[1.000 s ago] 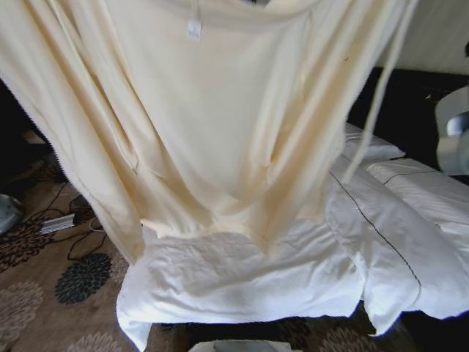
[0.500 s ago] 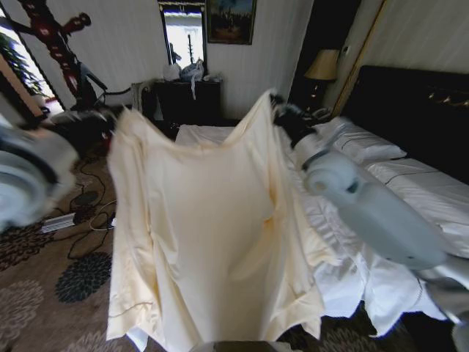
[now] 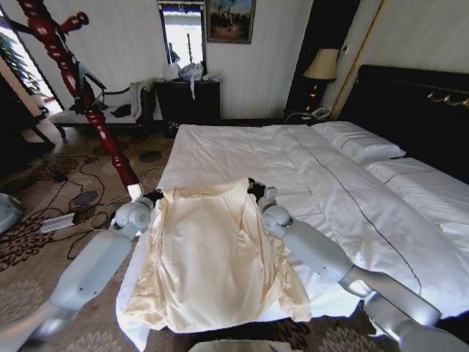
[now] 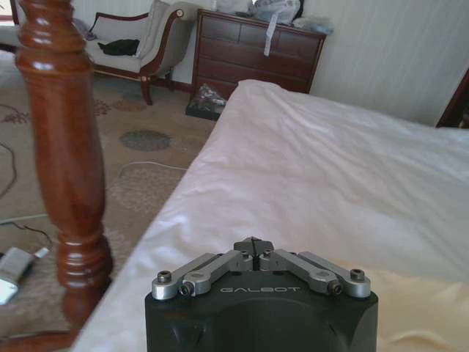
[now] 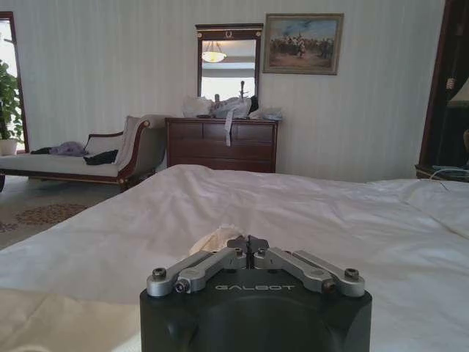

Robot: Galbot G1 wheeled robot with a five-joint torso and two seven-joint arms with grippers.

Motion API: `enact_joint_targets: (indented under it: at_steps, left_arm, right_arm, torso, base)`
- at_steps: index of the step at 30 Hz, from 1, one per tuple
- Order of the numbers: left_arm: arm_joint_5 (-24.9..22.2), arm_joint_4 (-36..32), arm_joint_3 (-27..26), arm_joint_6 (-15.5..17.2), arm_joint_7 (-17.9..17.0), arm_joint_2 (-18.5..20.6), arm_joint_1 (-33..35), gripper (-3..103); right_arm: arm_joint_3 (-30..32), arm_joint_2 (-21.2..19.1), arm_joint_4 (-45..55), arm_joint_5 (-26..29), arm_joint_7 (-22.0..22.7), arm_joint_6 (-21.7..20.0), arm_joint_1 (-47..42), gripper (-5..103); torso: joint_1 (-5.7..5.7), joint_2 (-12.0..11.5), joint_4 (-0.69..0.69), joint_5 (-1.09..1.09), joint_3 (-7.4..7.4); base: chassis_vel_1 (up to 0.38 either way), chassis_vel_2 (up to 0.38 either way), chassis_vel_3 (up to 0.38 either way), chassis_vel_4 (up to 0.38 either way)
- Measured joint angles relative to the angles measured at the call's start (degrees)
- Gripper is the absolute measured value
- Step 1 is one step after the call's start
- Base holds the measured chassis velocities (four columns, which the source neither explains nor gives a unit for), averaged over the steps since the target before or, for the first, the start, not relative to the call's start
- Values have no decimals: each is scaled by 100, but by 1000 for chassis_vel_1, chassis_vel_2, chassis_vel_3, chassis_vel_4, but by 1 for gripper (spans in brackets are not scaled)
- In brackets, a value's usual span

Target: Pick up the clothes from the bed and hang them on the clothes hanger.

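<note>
"GALBOT" on left claw body & right claw body.

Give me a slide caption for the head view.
Both pincers, left and right, pinch the cream shirt spread on the bed.

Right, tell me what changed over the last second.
The pale cream-yellow shirt, held spread high before the head camera earlier, has come down and now lies flat on the white-duveted bed. The left claw and right claw are shut at its shoulders. The red-brown wooden coat stand has a dark thing hung on it.
</note>
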Motion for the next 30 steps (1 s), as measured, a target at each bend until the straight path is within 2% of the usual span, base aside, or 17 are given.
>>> enact_joint_targets:
  at_steps: [3,4,8,10,13,14,16,17,18,19,20,23,25,26,28,29,30]
  left_arm:
    - [-83,335,51,-418,93,-550,-278,0]
    - [-83,335,51,-418,93,-550,-278,0]
    - [-162,690,62,-813,281,-1174,-469,0]
    - [-133,785,55,-874,312,-1307,-480,0]
    - [76,1122,19,-982,389,-1697,-477,0]
    - [76,1122,19,-982,389,-1697,-477,0]
    - [290,1297,23,-954,403,-1905,-422,-3]
    - [336,1308,29,-909,390,-1957,-396,-3]
    - [346,1289,36,-818,334,-2005,-364,3]
    - [284,1187,37,-650,189,-2018,-317,7]
    - [284,1187,37,-650,189,-2018,-317,7]
    - [-141,709,34,-283,-303,-1751,-212,23]
    - [-268,570,21,-184,-390,-1634,-185,23]
    - [-421,409,-3,-82,-501,-1502,-150,29]
    - [-1025,-267,-148,271,-824,-999,16,40]
    - [-1025,-267,-148,271,-824,-999,16,40]
    - [-1118,-374,-179,322,-864,-926,48,45]
  right_arm:
    - [-69,624,-414,-68,-164,72,154,0]
    - [-69,624,-414,-68,-164,72,154,0]
    - [-189,958,-529,216,-819,636,83,0]
    - [-229,976,-502,289,-867,699,30,0]
    - [-369,988,-461,340,-836,711,-127,0]
    - [-369,988,-461,340,-836,711,-127,0]
    - [-443,991,-466,330,-577,535,-225,-1]
    - [-459,991,-465,366,-461,406,-252,4]
    - [-474,985,-442,460,-332,233,-280,9]
    - [-474,960,-361,667,-190,12,-313,15]
    - [-474,960,-361,667,-190,12,-313,15]
    - [-356,837,-38,1022,260,-493,-390,31]
    - [-311,776,72,1095,365,-612,-407,31]
    - [-258,689,201,1163,475,-745,-425,37]
    - [-6,194,779,1576,1082,-1367,-500,47]
    - [-6,194,779,1576,1082,-1367,-500,47]
    - [31,116,880,1657,1178,-1460,-511,47]
  torso:
    - [1,0,4,3,0]
    - [1,0,4,3,0]
    - [0,1,0,2,0]
    - [0,1,-1,2,0]
    - [1,1,0,3,0]
    - [1,1,0,3,0]
    - [1,1,-2,2,0]
    - [1,0,-1,3,0]
    - [1,1,-2,2,0]
    - [1,1,-2,1,0]
    - [1,1,-2,1,0]
    - [1,1,0,2,0]
    - [1,1,1,3,0]
    - [1,1,2,2,0]
    - [1,1,4,3,0]
    - [1,1,4,3,0]
    - [1,1,3,3,0]
  base:
    - [0,0,0,0]
    - [0,0,0,0]
    - [0,0,0,0]
    - [0,0,0,0]
    - [0,0,0,0]
    - [0,0,0,0]
    - [0,0,0,0]
    - [0,0,0,0]
    - [0,0,0,0]
    - [0,0,0,0]
    - [0,0,0,0]
    - [0,0,0,0]
    - [0,0,0,0]
    - [0,0,0,0]
    - [0,0,0,0]
    - [0,0,0,0]
    - [0,0,0,0]
